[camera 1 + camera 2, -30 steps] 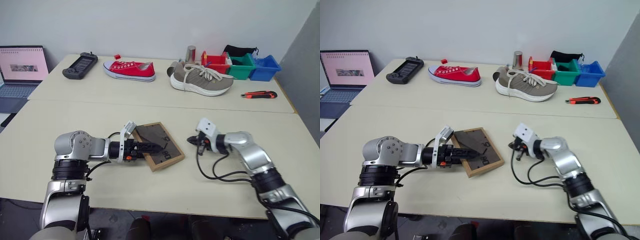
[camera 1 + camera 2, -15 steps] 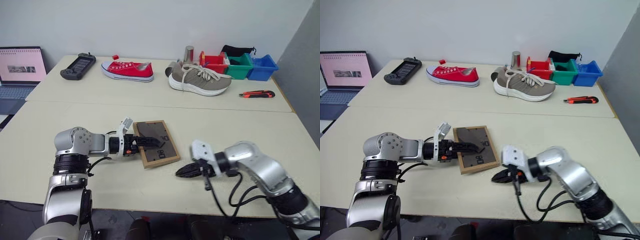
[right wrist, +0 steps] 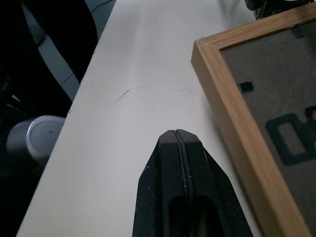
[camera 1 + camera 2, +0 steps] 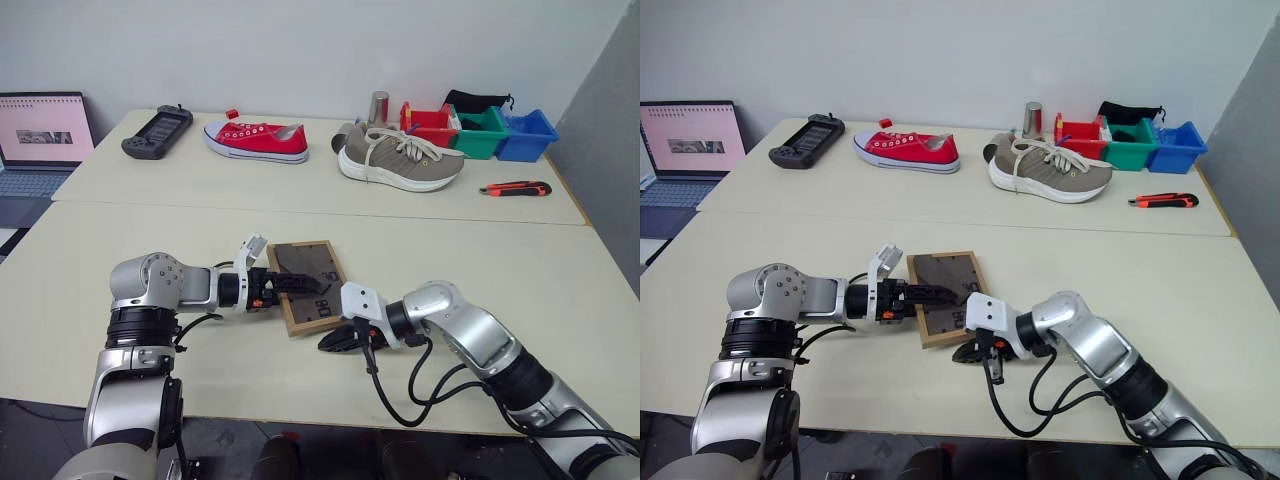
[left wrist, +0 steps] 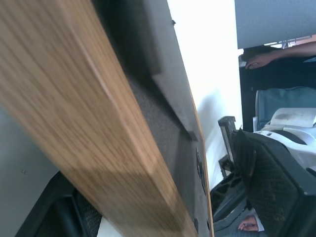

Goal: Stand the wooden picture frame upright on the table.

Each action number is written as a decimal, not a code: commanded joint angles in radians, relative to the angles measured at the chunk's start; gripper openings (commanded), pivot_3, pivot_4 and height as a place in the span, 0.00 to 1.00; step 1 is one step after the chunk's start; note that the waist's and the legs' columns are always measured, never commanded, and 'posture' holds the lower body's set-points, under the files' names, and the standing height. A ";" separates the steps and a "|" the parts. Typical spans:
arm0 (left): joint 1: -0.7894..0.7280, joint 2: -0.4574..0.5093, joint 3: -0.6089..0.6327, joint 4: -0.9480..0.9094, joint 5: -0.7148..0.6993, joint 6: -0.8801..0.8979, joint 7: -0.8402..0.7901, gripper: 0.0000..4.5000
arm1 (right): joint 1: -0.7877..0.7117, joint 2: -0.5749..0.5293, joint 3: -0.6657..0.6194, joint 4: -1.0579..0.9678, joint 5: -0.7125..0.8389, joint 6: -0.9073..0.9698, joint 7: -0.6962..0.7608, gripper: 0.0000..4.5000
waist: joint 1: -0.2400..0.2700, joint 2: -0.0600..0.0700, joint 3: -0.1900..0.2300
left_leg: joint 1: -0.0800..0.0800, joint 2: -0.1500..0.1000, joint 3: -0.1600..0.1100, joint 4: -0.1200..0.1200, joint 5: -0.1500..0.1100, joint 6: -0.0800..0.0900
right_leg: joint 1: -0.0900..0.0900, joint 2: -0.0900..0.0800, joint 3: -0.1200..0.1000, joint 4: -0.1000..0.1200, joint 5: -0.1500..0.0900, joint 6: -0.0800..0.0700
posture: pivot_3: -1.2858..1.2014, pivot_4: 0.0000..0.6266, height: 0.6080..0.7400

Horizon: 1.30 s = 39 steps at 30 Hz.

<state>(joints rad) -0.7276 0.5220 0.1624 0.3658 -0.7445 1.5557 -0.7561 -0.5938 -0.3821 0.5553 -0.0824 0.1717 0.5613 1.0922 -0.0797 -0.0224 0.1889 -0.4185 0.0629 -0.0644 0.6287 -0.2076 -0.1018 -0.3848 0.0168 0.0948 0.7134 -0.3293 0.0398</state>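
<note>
Head views: the wooden picture frame [image 4: 309,285] lies face down on the table [image 4: 560,290], its dark grey back panel up, on the near side of the seam that crosses the table. The left gripper [image 4: 300,284] reaches in from the frame's left side, jaws spread wide with one black finger lying over the back panel; the other finger seems to be under the frame, though this is hard to make out. The right gripper [image 4: 332,343] sits low over the table just beside the frame's near right corner, jaws pressed together and holding nothing. Well beyond the frame, past the seam, are a red shoe [image 4: 256,139], a grey shoe [image 4: 400,160], a game controller [image 4: 157,131], coloured bins [image 4: 478,130] and a box cutter [image 4: 518,188]. A laptop [image 4: 40,140] stands off the table's far left corner.

Left wrist view: the frame's light wood edge and grey back run close across the picture.

Right wrist view: the right gripper's closed tips point along the table, beside the frame's wooden corner without touching it.
</note>
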 commanded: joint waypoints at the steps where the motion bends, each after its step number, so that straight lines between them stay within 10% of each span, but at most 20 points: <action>1: -0.009 0.006 0.014 -0.030 -0.021 0.007 -0.013 0.87 | -0.033 0.037 -0.008 0.039 -0.019 -0.048 -0.019 0.00 | 0.000 0.000 0.000 | 0.000 0.000 0.000 0.000 0.000 0.000 | 0.000 0.000 0.000 0.000 0.000 0.000 | 0.52 0.24 1.00; 21: -0.003 0.011 0.002 -0.040 -0.020 0.008 -0.025 0.87 | -0.083 0.114 -0.043 0.138 -0.052 -0.093 -0.061 0.00 | 0.000 0.000 0.000 | 0.000 0.000 0.000 0.000 0.000 0.000 | 0.000 0.000 0.000 0.000 0.000 0.000 | 0.52 0.24 1.00; 31: -0.005 0.015 0.009 -0.021 -0.014 -0.014 -0.023 0.87 | 0.006 -0.126 -0.145 -0.095 0.110 0.093 0.102 0.00 | 0.006 0.000 0.000 | 0.000 0.000 0.000 0.000 0.000 0.000 | 0.000 0.000 0.000 -0.001 0.000 0.000 | 0.52 0.24 1.00; 39: 0.003 0.014 0.006 -0.044 -0.032 0.001 -0.034 0.50 | 0.020 -0.232 -0.233 -0.085 0.125 0.103 0.082 0.00 | 0.003 0.000 0.000 | 0.000 0.000 0.000 0.000 0.000 0.000 | 0.000 0.000 0.000 0.000 0.000 0.000 | 0.52 0.24 1.00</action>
<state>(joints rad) -0.7195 0.5276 0.1621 0.3565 -0.7461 1.5484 -0.7672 -0.5625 -0.6078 0.3600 -0.1533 0.2774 0.6665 1.1766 -0.0765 -0.0224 0.1889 -0.4186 0.0627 -0.0644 0.6283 -0.2078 -0.1016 -0.3847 0.0169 0.0950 0.7130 -0.3294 0.0399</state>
